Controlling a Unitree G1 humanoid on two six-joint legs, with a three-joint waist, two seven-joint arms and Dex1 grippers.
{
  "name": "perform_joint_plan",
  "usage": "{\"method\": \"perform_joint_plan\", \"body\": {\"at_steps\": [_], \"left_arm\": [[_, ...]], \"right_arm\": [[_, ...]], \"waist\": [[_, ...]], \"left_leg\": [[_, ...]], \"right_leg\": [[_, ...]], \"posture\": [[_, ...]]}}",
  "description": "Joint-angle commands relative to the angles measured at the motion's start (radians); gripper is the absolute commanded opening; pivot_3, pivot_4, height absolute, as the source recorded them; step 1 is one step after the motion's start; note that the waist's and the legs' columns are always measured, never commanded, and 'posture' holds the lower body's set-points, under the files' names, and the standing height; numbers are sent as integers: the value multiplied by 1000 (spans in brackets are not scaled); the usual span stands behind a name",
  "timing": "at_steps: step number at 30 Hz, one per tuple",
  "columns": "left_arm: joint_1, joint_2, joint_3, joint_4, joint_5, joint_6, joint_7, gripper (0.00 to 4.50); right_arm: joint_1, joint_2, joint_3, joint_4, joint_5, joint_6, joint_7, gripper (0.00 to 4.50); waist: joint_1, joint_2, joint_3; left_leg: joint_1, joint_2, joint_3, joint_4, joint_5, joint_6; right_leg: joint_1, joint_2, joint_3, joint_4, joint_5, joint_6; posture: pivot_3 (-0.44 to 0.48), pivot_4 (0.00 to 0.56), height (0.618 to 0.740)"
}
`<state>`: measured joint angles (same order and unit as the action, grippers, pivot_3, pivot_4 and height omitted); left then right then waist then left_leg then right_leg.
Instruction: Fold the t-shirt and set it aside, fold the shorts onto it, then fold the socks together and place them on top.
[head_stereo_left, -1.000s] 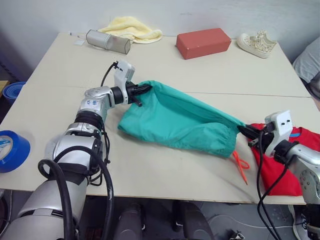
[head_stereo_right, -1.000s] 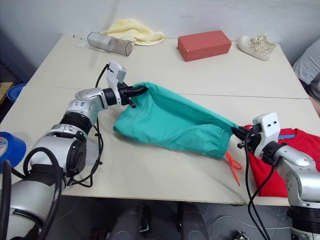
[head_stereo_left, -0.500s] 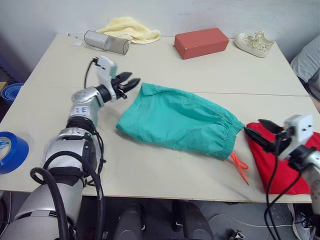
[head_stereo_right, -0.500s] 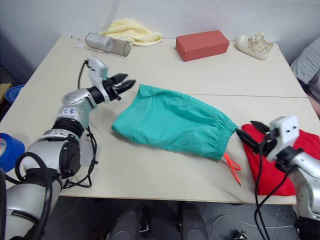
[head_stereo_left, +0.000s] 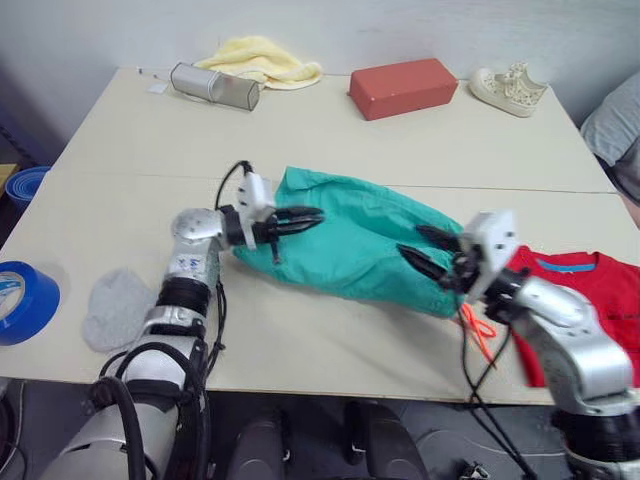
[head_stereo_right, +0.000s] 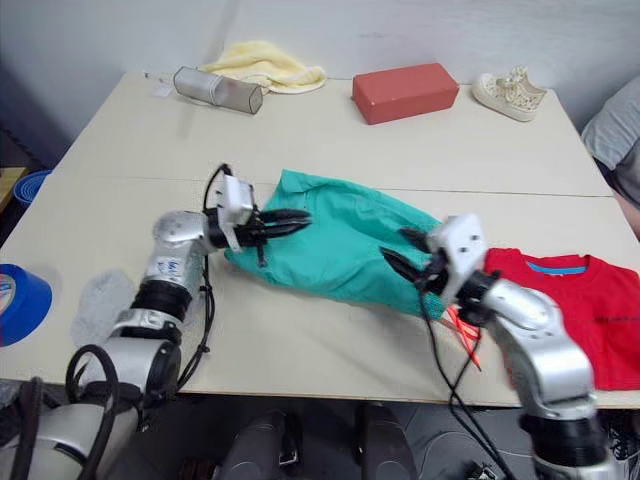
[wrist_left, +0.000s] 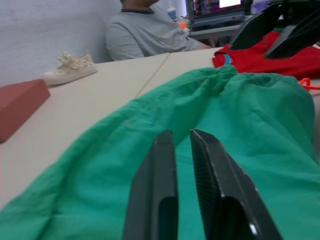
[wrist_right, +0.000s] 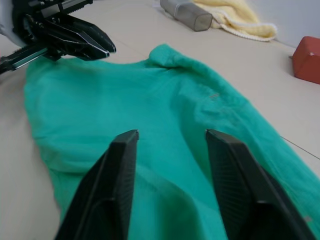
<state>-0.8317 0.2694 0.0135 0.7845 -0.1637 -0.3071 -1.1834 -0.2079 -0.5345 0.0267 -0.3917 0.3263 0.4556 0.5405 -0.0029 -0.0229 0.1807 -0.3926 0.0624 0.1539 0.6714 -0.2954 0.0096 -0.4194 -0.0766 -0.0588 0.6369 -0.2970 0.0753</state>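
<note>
Shorts (head_stereo_left: 350, 235) flat-ish on table (head_stereo_left: 300, 130) centre, teal, rumpled, long axis running from far-left corner toward near-right waistband end. Orange drawstring (head_stereo_left: 480, 330) trailing off waistband end onto table, near front edge, between shorts and t-shirt. L gripper (head_stereo_left: 300, 217) over left end of shorts, fingers (wrist_left: 165, 195) nearly closed, thin gap between, nothing pinched; tips low over fabric, contact w/ cloth can't tell. R gripper (head_stereo_left: 425, 252) over right/waistband end of shorts, fingers (wrist_right: 120, 180) spread wide, holding nothing, green cloth visible between them in wrist view. L gripper (wrist_right: 75, 40) also seen in R wrist view, just above far edge of shorts. T-shirt (head_stereo_left: 585, 300) red, blue neck band, lying at right front of table, just beside shorts' waistband end, partly behind R arm; touching shorts or not, can't tell. Sock (head_stereo_left: 120, 310) light grey, lying at left front of table near edge, well apart from shorts; one visible piece, pair or single can't tell. Along back of table, left to right: grey cylinder (head_stereo_left: 215, 85) on its side, yellow cloth (head_stereo_left: 262, 58) bunched just behind it, red-brown block (head_stereo_left: 403, 87), white sneaker (head_stereo_left: 513, 88) at far right. Blue tape roll (head_stereo_left: 25, 300) on left front of table, blue object (head_stereo_left: 22, 183) further back off left edge. Person in grey shirt (wrist_left: 145, 37) beyond right end of table, seen in L wrist view.
</note>
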Motion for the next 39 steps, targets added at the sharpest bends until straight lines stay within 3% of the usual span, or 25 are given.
{"method": "perform_joint_plan", "body": {"at_steps": [1,3,5,8,11,14,17,20,23,28,30,31,33,34,35,37,39], "left_arm": [[31,-23,-36,-49,63,61,150,0],[46,-15,-68,-35,130,103,247,0],[59,-5,-84,-36,160,147,296,0],[85,19,-67,-25,175,239,391,0],[102,54,-48,-23,160,259,405,0],[100,82,-40,-26,135,230,372,0],[97,86,4,-63,28,166,241,0],[85,95,16,-114,-49,137,98,0],[69,98,-4,-154,-82,110,-14,0],[32,72,-29,-139,-80,93,-63,0],[33,71,-35,-134,-83,67,-95,0],[40,75,-35,-142,-96,68,-124,0],[70,113,-20,-191,-144,78,-217,0],[85,139,-11,-210,-157,74,-251,0],[94,155,-7,-223,-163,70,-270,0],[126,207,-5,-267,-162,74,-296,0],[176,286,-4,-327,-147,63,-321,593]], "right_arm": [[-28,71,60,95,-124,-27,-114,779],[-15,74,64,147,-179,-63,-136,14],[5,70,51,162,-187,-85,-128,14],[87,53,-65,146,-128,-98,-109,14],[172,34,-203,139,-27,-135,-40,14],[212,25,-295,145,57,-189,35,14],[236,29,-362,81,195,-203,134,14],[281,33,-417,-22,379,-81,132,14],[377,7,-452,-157,600,101,63,536],[589,-7,-449,-342,995,282,-217,2126],[641,-8,-437,-381,1068,289,-274,2742],[649,-26,-418,-413,975,267,-232,3095],[659,-167,-278,-467,509,60,-70,3769],[669,-225,-223,-464,361,-9,-8,4130],[679,-258,-188,-452,282,-58,26,4432],[689,-215,-184,-415,272,-137,58,4432],[674,-166,-197,-377,215,-282,109,4500]], "waist": [[0,0,0],[2,0,0],[0,0,0],[1,0,0],[1,0,0],[-7,0,0],[-20,0,0],[-22,0,0],[-21,0,0],[-6,0,0],[-1,0,0],[-1,0,0],[-11,1,0],[-16,1,0],[-23,0,-1],[-23,0,-1],[-24,0,-1]], "left_leg": [[0,0,0,1,0,0],[-2,0,0,4,0,1],[-2,0,0,5,-1,2],[-2,1,0,5,-2,3],[0,1,-1,5,-2,3],[6,1,0,2,-5,6],[7,1,0,-3,-4,5],[6,2,-2,-5,-2,2],[6,2,-3,-5,0,-2],[6,1,-4,-5,-3,4],[6,1,-5,-5,-3,5],[6,1,-5,-5,-3,5],[5,1,-4,-5,-3,5],[6,1,-3,-5,-3,6],[5,0,-2,-5,-3,6],[5,1,-4,-6,-3,5],[4,2,-6,-7,-2,1]], "right_leg": [[0,0,0,0,0,0],[0,0,0,1,0,0],[0,0,0,0,0,0],[0,0,0,1,0,0],[1,0,-1,0,0,1],[6,-1,0,-1,0,1],[6,-1,0,0,0,0],[4,-1,-1,0,-1,-1],[4,-1,-2,0,-1,-2],[6,-3,0,-2,-2,-2],[7,-3,4,-2,-2,-2],[7,-3,5,-2,-1,-2],[6,-2,6,-4,-1,-2],[6,-1,5,-4,-1,-2],[6,0,3,-5,-1,-1],[6,3,-1,-8,-1,-1],[6,6,-1,-8,-2,-2]], "posture": [[0,150,740],[0,150,740],[0,150,740],[0,150,740],[0,150,740],[0,150,740],[0,150,740],[0,150,740],[0,150,740],[0,150,740],[0,150,740],[0,150,740],[0,150,740],[0,150,740],[0,150,740],[0,150,740],[0,150,740]]}}
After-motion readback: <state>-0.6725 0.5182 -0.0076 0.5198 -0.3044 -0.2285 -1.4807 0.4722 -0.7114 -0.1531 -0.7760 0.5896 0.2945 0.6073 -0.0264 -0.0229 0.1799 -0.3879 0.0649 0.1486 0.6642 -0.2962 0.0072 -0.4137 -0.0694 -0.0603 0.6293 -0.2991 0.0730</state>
